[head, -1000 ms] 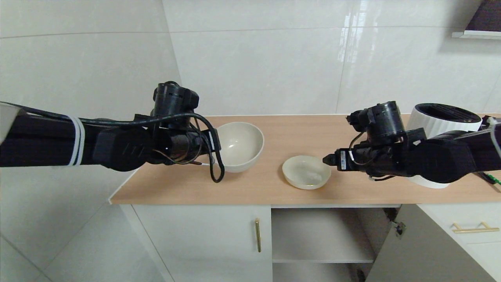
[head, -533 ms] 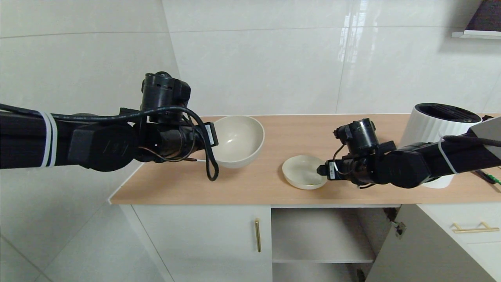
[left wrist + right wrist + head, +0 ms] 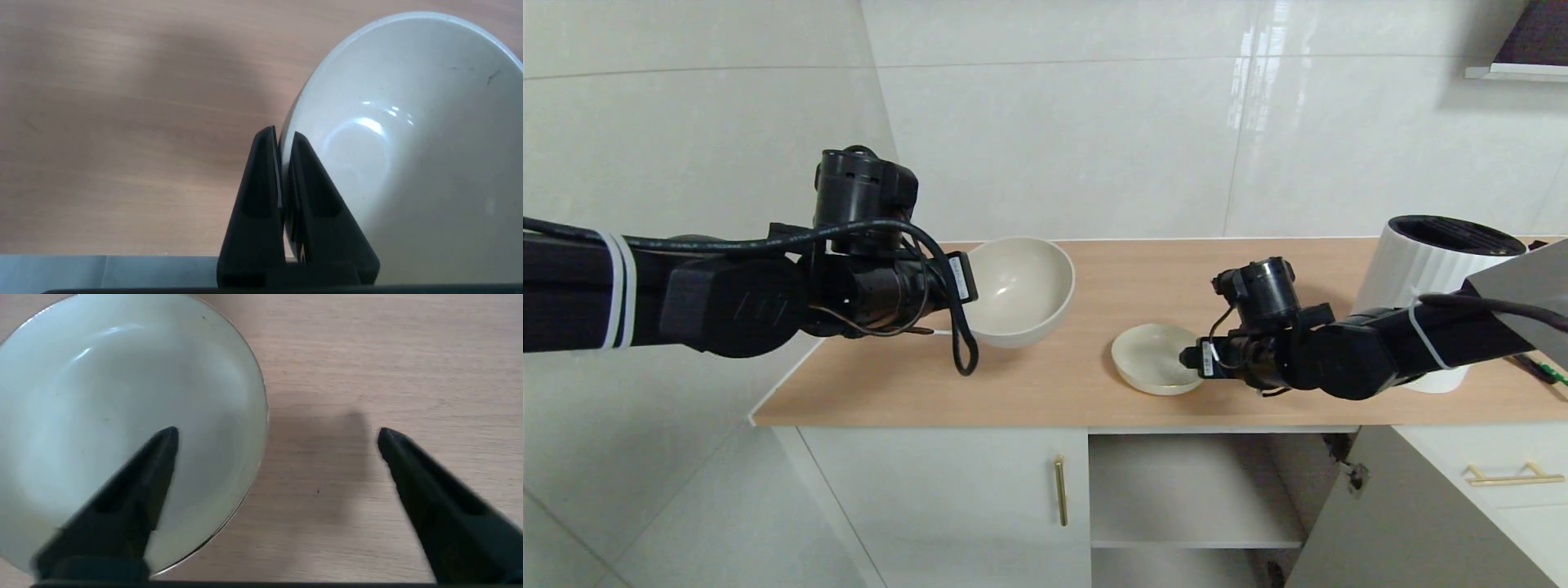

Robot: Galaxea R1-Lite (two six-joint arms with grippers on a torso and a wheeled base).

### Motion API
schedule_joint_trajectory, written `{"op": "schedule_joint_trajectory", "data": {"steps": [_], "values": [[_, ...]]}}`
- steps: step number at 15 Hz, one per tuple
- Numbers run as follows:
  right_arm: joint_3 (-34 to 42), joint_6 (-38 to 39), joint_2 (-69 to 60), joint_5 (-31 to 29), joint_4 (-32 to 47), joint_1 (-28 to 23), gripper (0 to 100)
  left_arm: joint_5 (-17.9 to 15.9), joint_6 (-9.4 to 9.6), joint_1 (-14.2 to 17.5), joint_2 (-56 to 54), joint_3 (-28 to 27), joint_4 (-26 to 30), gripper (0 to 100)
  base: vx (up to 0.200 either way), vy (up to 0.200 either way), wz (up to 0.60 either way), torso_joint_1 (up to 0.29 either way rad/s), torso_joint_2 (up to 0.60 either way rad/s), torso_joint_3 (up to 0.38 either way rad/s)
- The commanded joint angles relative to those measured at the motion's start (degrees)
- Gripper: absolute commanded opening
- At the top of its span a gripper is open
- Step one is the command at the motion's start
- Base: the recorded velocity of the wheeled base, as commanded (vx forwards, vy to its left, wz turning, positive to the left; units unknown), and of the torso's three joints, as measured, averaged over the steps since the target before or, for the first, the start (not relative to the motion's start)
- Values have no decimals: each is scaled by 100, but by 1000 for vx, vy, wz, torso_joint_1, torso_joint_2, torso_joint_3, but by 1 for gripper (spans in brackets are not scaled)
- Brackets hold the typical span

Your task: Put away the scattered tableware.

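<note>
A large cream bowl (image 3: 1018,290) hangs tilted just above the left part of the wooden counter (image 3: 1094,392), its mouth turned up and to the left. My left gripper (image 3: 960,282) is shut on its rim; the left wrist view shows both fingers (image 3: 282,175) pinching the bowl (image 3: 409,147) at its rim. A small shallow white bowl (image 3: 1156,358) sits on the counter near the front edge. My right gripper (image 3: 1191,357) is open at its right rim. In the right wrist view one finger lies over the small bowl (image 3: 131,416) and the other over bare wood, so the right gripper (image 3: 278,457) straddles the rim.
A tall white ribbed container (image 3: 1441,269) stands at the counter's right end, behind my right arm. Below the counter a cabinet (image 3: 1184,498) stands open with a bare shelf, its door (image 3: 1413,523) swung out to the right. A shut door with a gold handle (image 3: 1060,490) is to the left.
My left gripper lifted the large bowl a little. My right arm came down and moved left until its open fingers straddled the small bowl's rim.
</note>
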Motion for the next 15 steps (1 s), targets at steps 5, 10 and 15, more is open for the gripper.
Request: {"op": "schedule_joint_trajectory", "data": {"steps": [5,10,15], "values": [[-177,235,178,29,-8,2,0,1,-6,-3,9,17,-13,0,0,0,0,0,0,0],[-124,454,-297,73,45,2,0,1,-6,-3,-202,184,-22,0,0,0,0,0,0,0],[702,657,-2134,1295,1091,72,0,-166,223,-162,-1045,1266,-584,0,0,0,0,0,0,0]]}}
